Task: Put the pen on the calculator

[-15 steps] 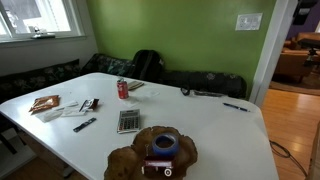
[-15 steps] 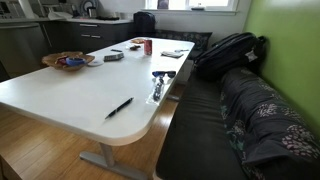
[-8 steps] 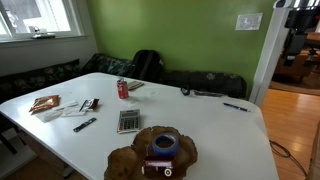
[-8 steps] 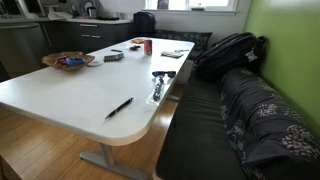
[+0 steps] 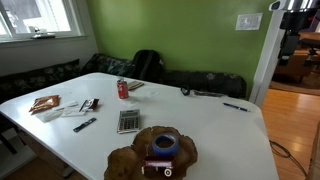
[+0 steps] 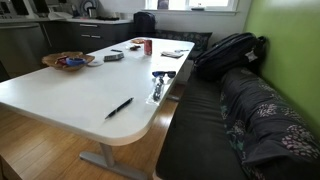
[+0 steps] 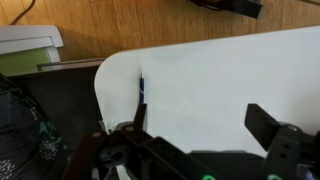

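The pen lies flat on the white table near its edge, well apart from the calculator, which sits closer to the red can and a wooden bowl. In an exterior view the pen rests by the rounded corner. In the wrist view the gripper hangs above the table with its fingers spread wide and nothing between them (the pen lies just beyond the other finger). The arm stands high at the table's right end.

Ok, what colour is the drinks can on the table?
Red. The can shows best in an exterior view.
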You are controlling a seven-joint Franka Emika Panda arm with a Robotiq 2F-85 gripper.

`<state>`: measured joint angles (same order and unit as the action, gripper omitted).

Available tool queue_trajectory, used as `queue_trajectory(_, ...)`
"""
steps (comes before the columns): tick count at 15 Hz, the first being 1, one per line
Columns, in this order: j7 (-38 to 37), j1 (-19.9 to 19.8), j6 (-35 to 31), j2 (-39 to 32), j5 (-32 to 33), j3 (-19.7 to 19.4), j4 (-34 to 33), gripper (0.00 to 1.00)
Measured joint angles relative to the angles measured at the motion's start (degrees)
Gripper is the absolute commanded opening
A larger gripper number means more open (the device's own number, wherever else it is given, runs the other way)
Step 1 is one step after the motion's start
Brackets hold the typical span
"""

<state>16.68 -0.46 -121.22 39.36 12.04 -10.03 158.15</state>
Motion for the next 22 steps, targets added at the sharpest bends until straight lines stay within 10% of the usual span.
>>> queue_trajectory(8, -15.91, -6.25, -30.86, -22.4, 2.76, 3.39, -0.97, 1.0)
queue_trajectory(11, -15.44, -6.53, -33.41, -32.95, -0.04, 3.34, -3.49, 1.0)
queue_trajectory(16, -6.6, 4.21, -38.72, -46.03, -13.92, -5.53, -7.15, 1.0)
queue_trajectory(22, -9.27, 0.22, -41.89, -47.88, -14.1, -2.03, -7.79, 1.0)
